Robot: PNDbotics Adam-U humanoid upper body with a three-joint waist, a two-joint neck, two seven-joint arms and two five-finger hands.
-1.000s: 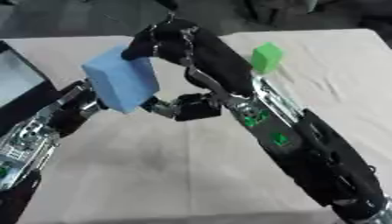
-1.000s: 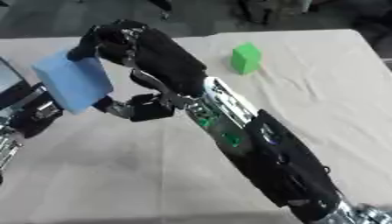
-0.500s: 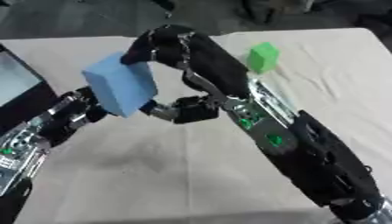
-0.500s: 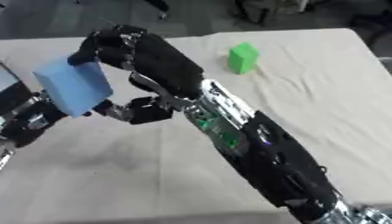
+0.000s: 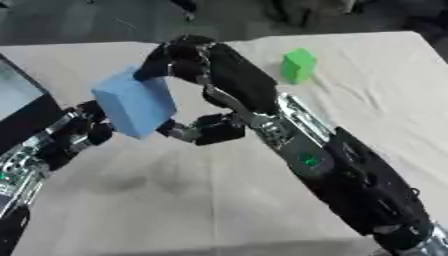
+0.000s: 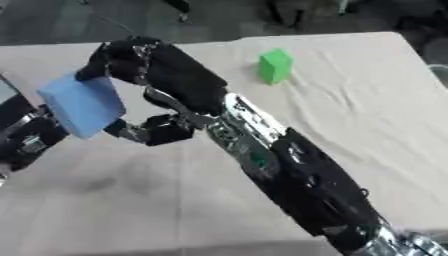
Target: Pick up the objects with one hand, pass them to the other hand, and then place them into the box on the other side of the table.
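The robot's right arm (image 5: 350, 175) entered from the table's near right corner and stretched diagonally across the beige cloth-covered table (image 5: 219, 210) toward its left side. From the near left corner the left arm (image 5: 35, 155) rose to meet it, mostly black with silver joints.

Above the left half of the table, clear of the cloth, a light blue block (image 5: 134, 102) was held tilted between the two hands. The right hand (image 5: 188, 62) arched over it, fingers curled down onto the block's upper far corner and the thumb (image 5: 197, 132) hooked in beneath its lower right edge, so that the block was pinched between them. The left hand (image 5: 87, 125) sat against the block's lower left side; its fingers showed beside the block, but whether they were spread or closed on it could not be told.

At the table's left edge a dark box (image 5: 22, 105) showed in part, its pale inside visible, just beside the left arm.

Farther back, near the far edge and right of centre, a green block (image 5: 298, 65) stood upright on the cloth, well apart from both hands.
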